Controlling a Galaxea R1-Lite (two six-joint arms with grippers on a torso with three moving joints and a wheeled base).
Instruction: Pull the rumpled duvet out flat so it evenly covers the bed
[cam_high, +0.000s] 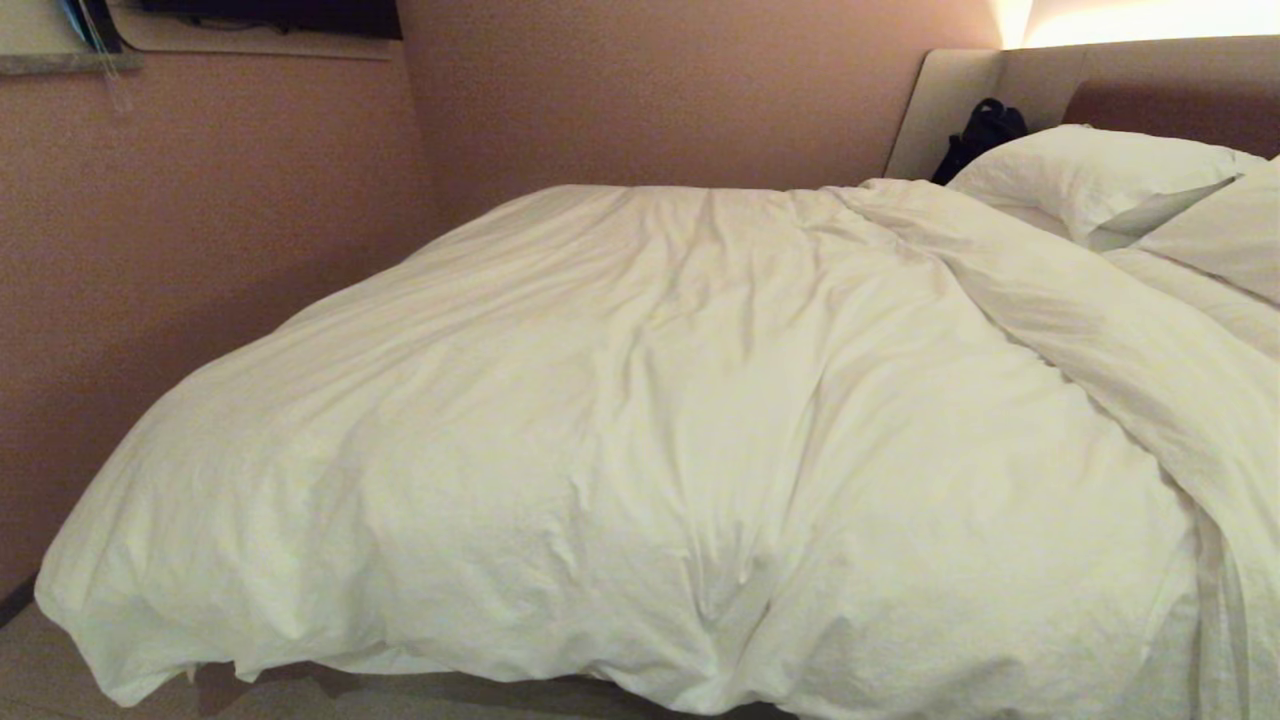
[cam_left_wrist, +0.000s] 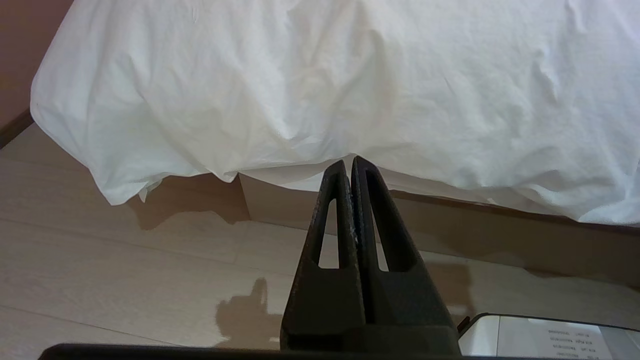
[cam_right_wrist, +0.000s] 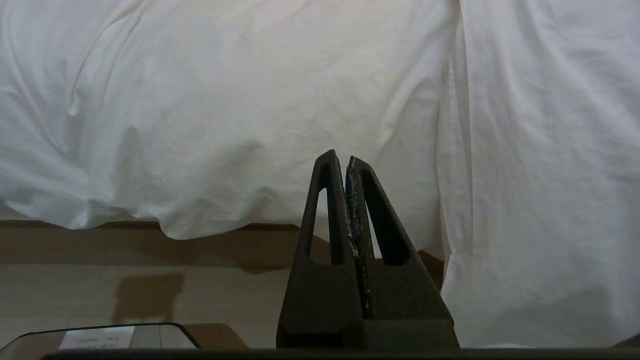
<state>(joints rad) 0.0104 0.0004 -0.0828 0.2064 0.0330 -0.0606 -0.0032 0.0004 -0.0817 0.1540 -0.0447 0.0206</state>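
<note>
duvet (cam_high: 640, 430) hides mattress, bed (cam_left_wrist: 450, 220) base peeks | left end effector (cam_left_wrist: 349, 161), right end effector (cam_right_wrist: 340, 156): closed, empty

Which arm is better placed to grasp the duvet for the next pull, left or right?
Right, probably. The right gripper faces the thick fold of the duvet that runs toward the pillows. The left gripper faces a smoother hanging edge. Both jaws are shut.

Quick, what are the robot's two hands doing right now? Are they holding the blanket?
Left hand: closed, holding nothing, short of the duvet edge.
Right hand: closed, holding nothing, low in front of the duvet.
</note>
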